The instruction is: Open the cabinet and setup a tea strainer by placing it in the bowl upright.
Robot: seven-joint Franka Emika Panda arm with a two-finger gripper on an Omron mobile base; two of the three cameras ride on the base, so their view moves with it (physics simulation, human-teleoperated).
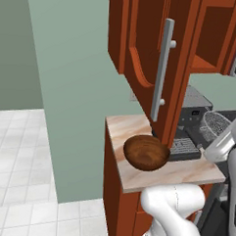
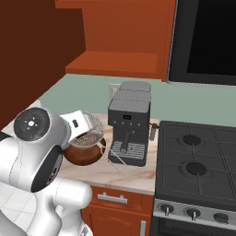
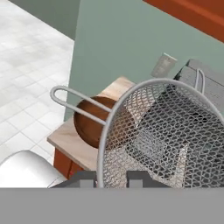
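The cabinet door [image 1: 147, 58] stands open, its grey bar handle [image 1: 162, 68] facing me. Below it the dark wooden bowl [image 1: 146, 152] sits on the counter, and it also appears as the bowl [image 2: 84, 153] and the bowl [image 3: 92, 122]. My gripper [image 3: 113, 178] is shut on the rim of the tea strainer [image 3: 162, 131], whose thin wire handle [image 3: 72, 101] loops out to the left. The silver mesh strainer [image 2: 90, 129] hangs tilted in the air, a little above and beside the bowl, apart from it. It is the strainer [image 1: 217, 122] to the bowl's right.
A grey coffee machine [image 2: 129, 129] stands on the marble counter [image 1: 136, 182] just right of the bowl. A black stove [image 2: 198, 170] follows, with a dark microwave [image 2: 207, 41] above. The open door overhangs the counter's front. Tiled floor [image 1: 19, 159] lies left.
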